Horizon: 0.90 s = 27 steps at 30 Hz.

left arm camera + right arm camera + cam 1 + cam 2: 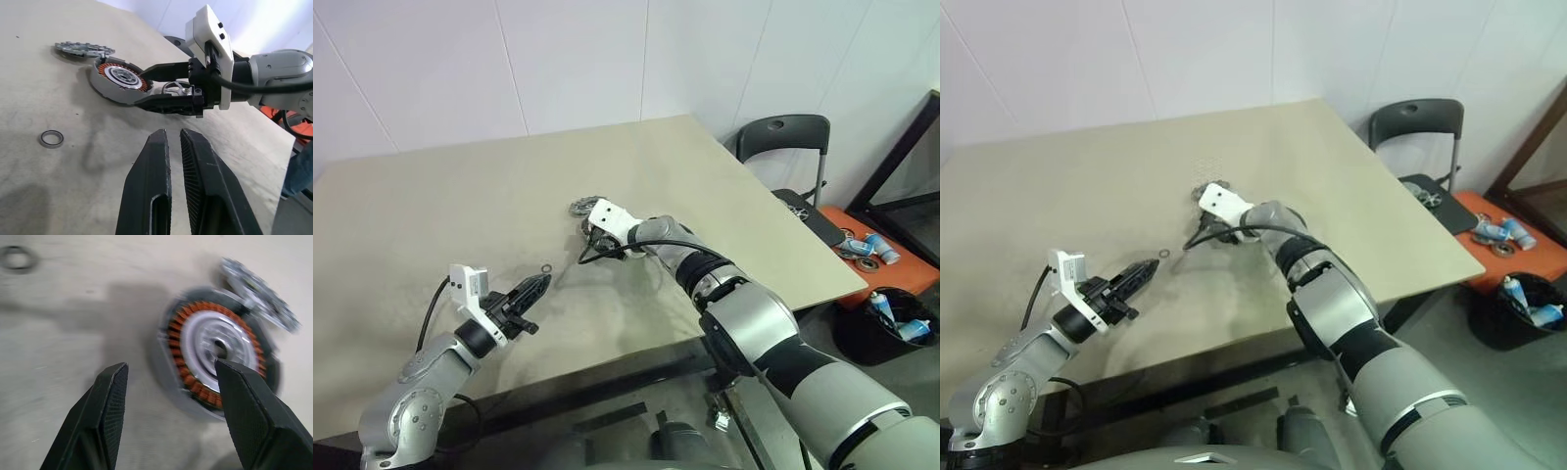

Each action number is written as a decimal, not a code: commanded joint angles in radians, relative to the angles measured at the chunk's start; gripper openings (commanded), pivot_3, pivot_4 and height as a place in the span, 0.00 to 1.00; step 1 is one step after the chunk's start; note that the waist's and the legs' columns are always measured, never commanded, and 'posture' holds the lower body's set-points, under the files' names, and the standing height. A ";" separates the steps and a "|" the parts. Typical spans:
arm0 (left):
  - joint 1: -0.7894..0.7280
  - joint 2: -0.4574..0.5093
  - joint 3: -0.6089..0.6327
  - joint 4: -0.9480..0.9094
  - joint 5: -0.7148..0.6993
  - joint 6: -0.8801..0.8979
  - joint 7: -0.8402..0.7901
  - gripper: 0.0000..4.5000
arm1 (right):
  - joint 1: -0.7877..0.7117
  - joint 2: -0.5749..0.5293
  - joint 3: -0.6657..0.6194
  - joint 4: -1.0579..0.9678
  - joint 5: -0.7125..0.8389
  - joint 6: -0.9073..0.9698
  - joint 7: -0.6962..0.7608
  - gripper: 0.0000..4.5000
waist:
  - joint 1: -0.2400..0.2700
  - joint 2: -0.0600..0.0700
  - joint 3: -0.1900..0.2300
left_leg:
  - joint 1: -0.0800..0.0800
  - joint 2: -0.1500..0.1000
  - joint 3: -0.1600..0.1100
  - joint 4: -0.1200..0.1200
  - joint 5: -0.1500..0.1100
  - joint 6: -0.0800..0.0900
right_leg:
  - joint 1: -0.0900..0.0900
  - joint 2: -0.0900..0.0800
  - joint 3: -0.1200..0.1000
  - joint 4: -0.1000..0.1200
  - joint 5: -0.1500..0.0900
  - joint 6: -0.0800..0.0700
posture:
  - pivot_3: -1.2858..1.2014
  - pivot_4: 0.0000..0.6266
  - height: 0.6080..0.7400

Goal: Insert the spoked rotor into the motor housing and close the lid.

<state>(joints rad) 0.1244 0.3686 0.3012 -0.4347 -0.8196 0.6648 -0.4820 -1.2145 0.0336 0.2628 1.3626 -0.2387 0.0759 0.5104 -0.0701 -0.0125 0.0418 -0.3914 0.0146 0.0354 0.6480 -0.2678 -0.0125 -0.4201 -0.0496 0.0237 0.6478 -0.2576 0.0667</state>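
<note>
The motor housing, with coppery windings around a silver centre, sits mid-table with its face tipped toward my grippers. Right behind it, touching its edge, lies the lid, a notched grey disc. My right gripper is open, its fingertips at the housing's near rim with nothing between them. A shiny spoked part, apparently the spoked rotor, shows through the gap between those fingers, on the table behind them. Nearer the front edge, my left gripper hangs shut and empty, pointing at the housing.
A small dark ring lies on the table just ahead of the left fingertips. Beyond the table's right edge stand a black chair, an orange stand with bottles and a black bin.
</note>
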 commanded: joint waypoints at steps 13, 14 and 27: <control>0.074 -0.027 0.012 -0.075 -0.017 -0.047 0.041 0.11 | 0.014 0.050 -0.075 0.003 -0.017 0.076 -0.060 0.65 | -0.001 0.000 -0.001 | 0.000 0.000 0.000 0.000 0.000 0.000 | 0.000 0.001 0.000 0.000 0.000 0.000 | 0.52 0.00 1.00; 0.076 -0.029 0.011 -0.074 -0.014 -0.050 0.043 0.11 | 0.016 0.053 -0.071 0.003 -0.024 0.074 -0.053 0.65 | -0.002 0.000 -0.001 | 0.000 0.000 0.000 0.000 0.000 0.000 | 0.000 0.001 0.000 0.000 0.000 0.000 | 0.52 0.00 1.00; 0.101 -0.067 -0.024 -0.090 0.003 -0.077 0.070 0.11 | 0.026 0.060 -0.061 -0.001 -0.059 0.057 0.001 0.31 | -0.009 -0.001 -0.002 | 0.002 0.001 0.000 0.001 0.000 0.000 | 0.002 0.003 0.000 0.002 0.000 0.000 | 0.52 0.00 1.00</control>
<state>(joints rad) 0.2316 0.3016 0.2807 -0.4767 -0.8163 0.6076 -0.4112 -1.1940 0.0684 0.2066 1.3676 -0.2998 0.1254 0.4930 -0.0790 -0.0133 0.0396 -0.3886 0.0157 0.0357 0.6489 -0.2675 -0.0121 -0.4182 -0.0465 0.0239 0.6497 -0.2574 0.0671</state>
